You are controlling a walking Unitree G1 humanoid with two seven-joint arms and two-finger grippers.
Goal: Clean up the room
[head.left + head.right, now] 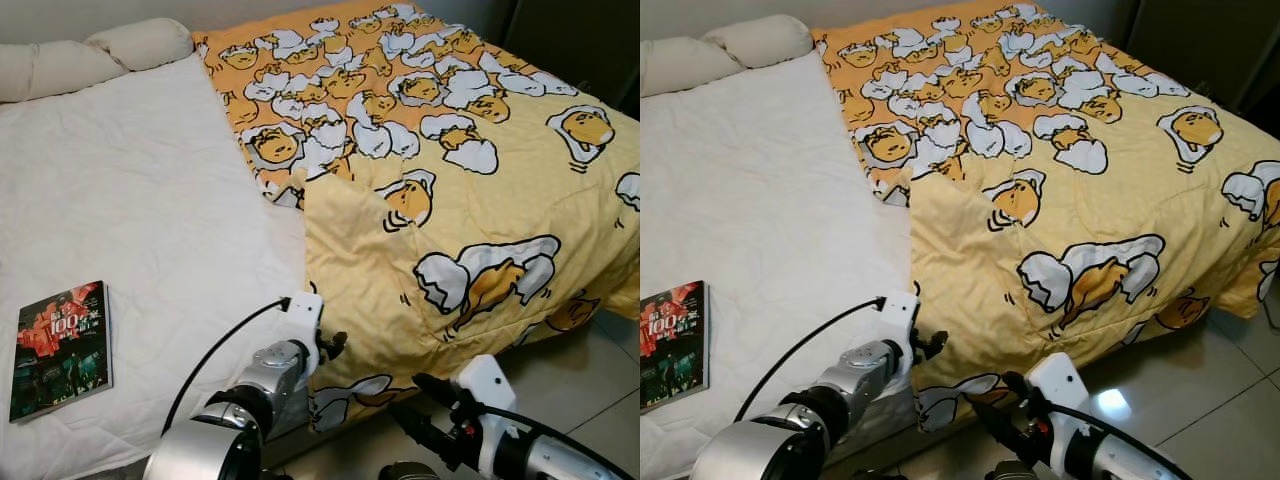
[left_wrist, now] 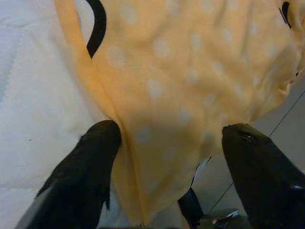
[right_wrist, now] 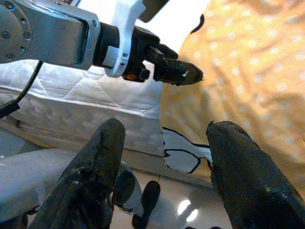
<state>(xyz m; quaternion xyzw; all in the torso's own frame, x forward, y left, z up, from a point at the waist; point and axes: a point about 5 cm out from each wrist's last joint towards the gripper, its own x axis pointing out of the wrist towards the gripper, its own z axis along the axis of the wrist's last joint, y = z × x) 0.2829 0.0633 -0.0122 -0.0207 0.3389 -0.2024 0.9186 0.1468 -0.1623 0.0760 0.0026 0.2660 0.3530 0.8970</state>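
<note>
A yellow blanket (image 1: 480, 200) printed with egg characters covers the right half of the bed and hangs over its near edge. My left gripper (image 1: 335, 345) is at the blanket's near left border, where it meets the white mattress (image 1: 130, 200). In the left wrist view this gripper (image 2: 171, 136) is open, with the blanket's folded edge (image 2: 157, 95) lying between its fingers. My right gripper (image 3: 169, 133) is open and higher up, in front of the bed's side, pointing at the hanging blanket corner (image 3: 183, 155) and at the left gripper (image 3: 176, 71).
A dark book (image 1: 62, 348) with red print lies on the mattress at the near left. Pillows (image 1: 90, 55) line the far left end of the bed. Glossy tiled floor (image 1: 590, 380) runs along the bed's near right side.
</note>
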